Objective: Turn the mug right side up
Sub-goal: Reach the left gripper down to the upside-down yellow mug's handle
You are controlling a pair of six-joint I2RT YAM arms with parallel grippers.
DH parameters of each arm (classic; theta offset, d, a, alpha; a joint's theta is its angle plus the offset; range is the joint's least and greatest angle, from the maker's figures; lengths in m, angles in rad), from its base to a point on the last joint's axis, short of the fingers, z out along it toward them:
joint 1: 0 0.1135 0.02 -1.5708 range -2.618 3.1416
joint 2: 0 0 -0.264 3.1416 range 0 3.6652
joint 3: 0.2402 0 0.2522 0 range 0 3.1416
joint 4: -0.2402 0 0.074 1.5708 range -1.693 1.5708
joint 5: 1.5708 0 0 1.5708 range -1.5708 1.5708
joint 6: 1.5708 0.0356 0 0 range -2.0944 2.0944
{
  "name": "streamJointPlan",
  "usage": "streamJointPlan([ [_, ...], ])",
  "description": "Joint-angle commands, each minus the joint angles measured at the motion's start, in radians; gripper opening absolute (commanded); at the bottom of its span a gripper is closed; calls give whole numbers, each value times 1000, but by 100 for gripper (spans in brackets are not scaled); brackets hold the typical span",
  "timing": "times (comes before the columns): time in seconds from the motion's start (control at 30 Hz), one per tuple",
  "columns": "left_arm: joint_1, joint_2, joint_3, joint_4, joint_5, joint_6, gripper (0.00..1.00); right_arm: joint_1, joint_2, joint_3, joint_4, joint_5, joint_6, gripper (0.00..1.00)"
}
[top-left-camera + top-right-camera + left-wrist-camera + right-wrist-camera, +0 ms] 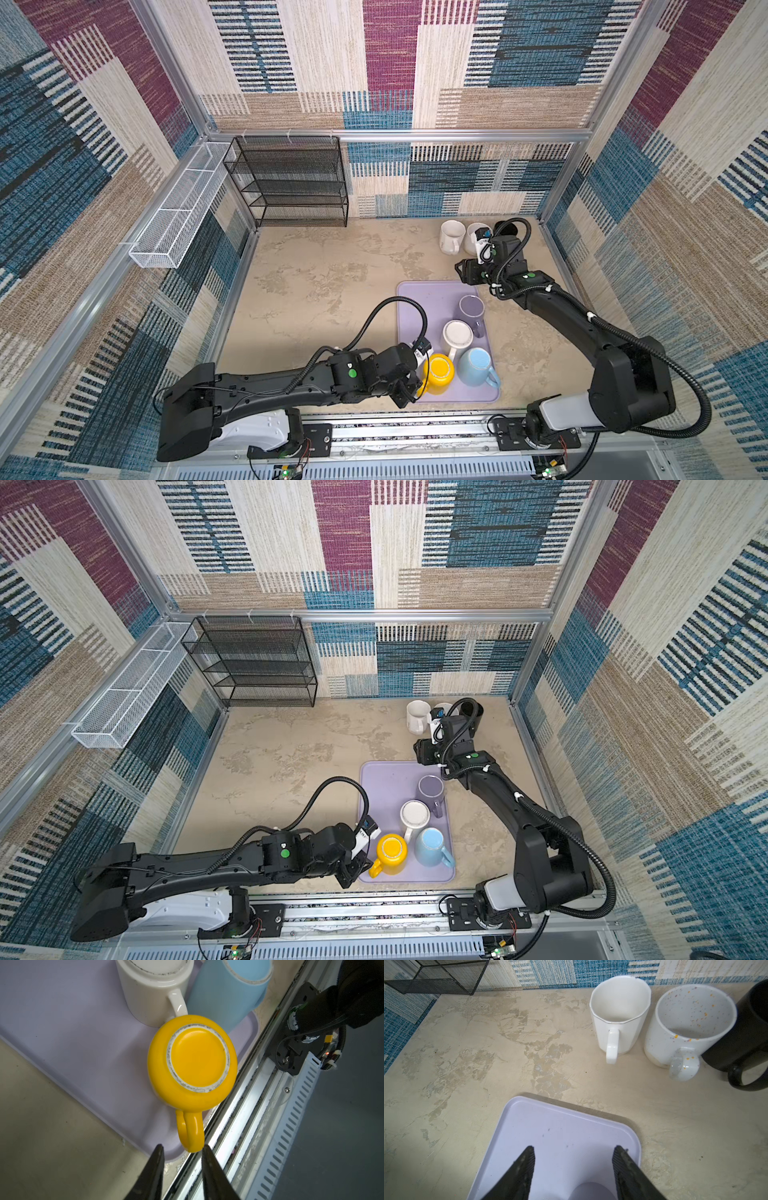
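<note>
Yellow mug (196,1059): inverted, base up, on the 7 o'clock corner of the lavender tray (382,783) in both top views. White mug (414,816) stands close at its 1 o'clock, blue mug (432,845) at its 3 o'clock. Handle (190,1130): juts toward 7 o'clock, straight at the left gripper (182,1148), the nearer arm. Jaws narrow but parted, tips flanking the handle's end, not clamped. Right gripper (573,1150): jaws wide, empty, over the tray's 12 o'clock end, well apart.
</note>
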Motion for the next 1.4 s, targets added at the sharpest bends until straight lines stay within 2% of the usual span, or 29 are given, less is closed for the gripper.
streamJointPlan([
  [0.0,-20,26,29,-45,-58,-18,32,0,-1,-1,23,5,-9,62],
  [0.33,-64,119,90,-68,-104,-28,32,1,7,-2,23,-3,-8,62],
  [0.83,-73,224,155,-91,-168,-56,32,0,4,-3,18,-5,-10,63],
  [0.9,-73,234,161,-99,-176,-58,31,0,0,-2,18,-4,-9,63],
  [1.0,-73,247,169,-113,-178,-66,25,1,-2,-4,17,-2,-9,63],
  [1.17,-73,261,169,-114,-177,-82,24,1,-6,-3,15,-3,-9,63],
  [1.37,-73,267,176,-139,-228,-90,22,0,-13,-5,14,-3,-9,63],
])
